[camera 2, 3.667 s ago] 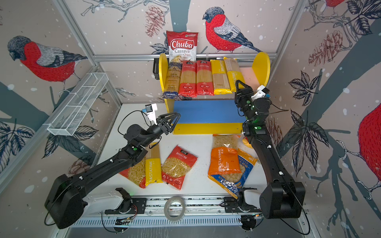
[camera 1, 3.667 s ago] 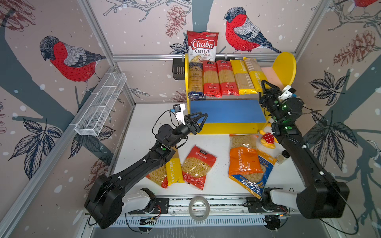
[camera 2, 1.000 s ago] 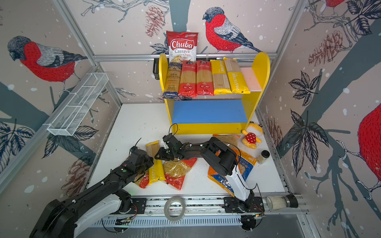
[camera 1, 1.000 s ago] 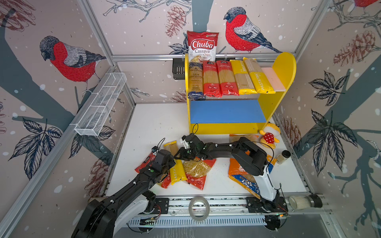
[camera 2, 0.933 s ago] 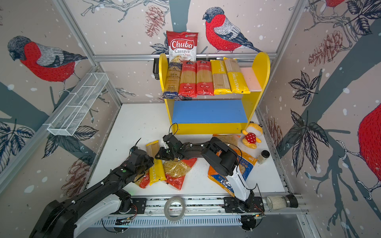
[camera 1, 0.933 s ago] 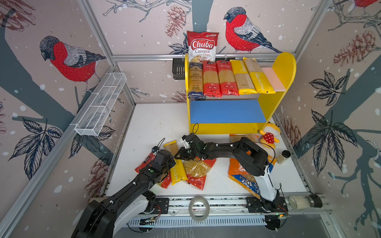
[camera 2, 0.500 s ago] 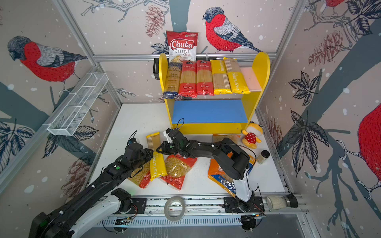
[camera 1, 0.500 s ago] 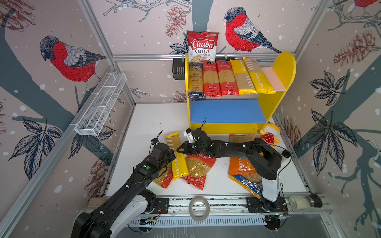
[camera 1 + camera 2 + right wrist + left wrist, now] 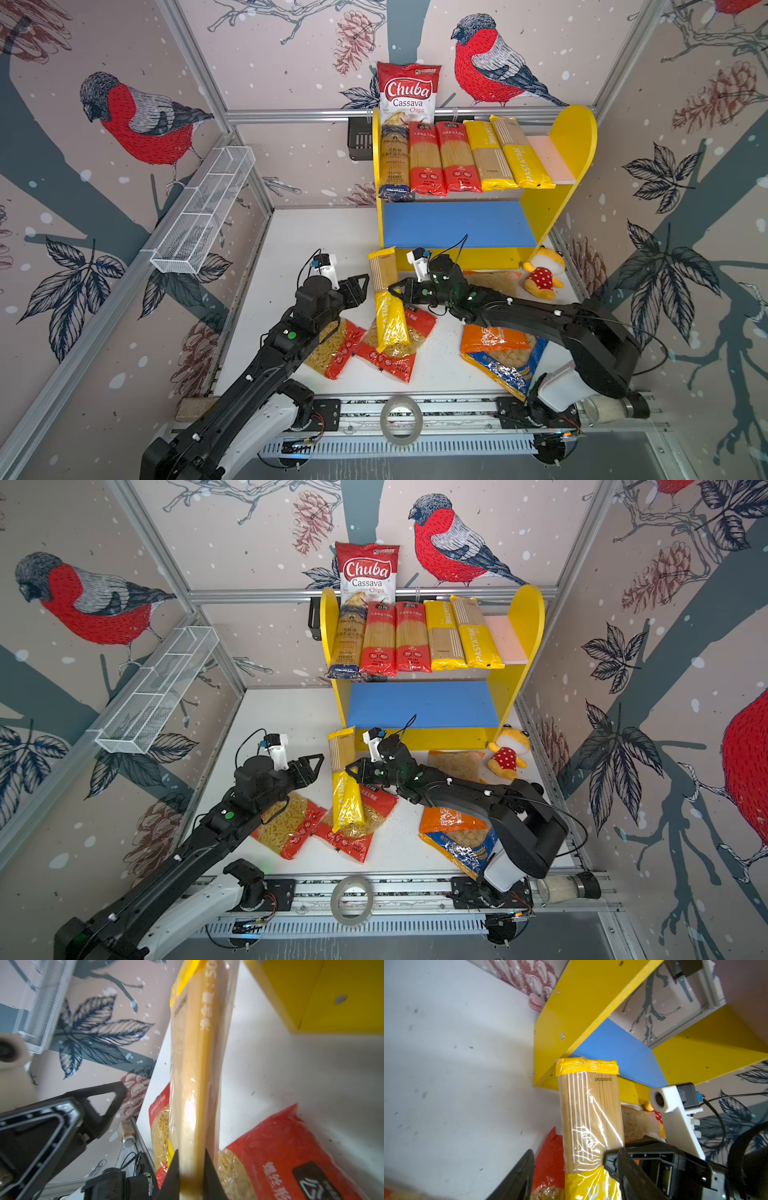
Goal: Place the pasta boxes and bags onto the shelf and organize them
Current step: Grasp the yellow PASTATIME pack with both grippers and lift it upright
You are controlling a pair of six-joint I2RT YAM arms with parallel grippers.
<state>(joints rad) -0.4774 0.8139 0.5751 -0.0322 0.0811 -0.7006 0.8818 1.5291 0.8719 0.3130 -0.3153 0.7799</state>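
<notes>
Right end effector point(image 9: 394, 291) is clenched on the yellow spaghetti pack point(image 9: 388, 320), which sits tilted just in front of the shelf point(image 9: 575, 137), lower end over a red pasta bag point(image 9: 395, 355). Left end effector point(image 9: 360, 291) gapes empty beside it. Best play, likely: lift clear, level the pack, then slide it onto the upper board point(image 9: 548, 160), beside the shelved yellow packs point(image 9: 505, 153).

A red and white chips bag point(image 9: 409, 93) stands at the back. A little yellow and red plush toy point(image 9: 542, 276) lies on the white worktop point(image 9: 316, 232). A white wire rack point(image 9: 203, 212) sits along the left wall.
</notes>
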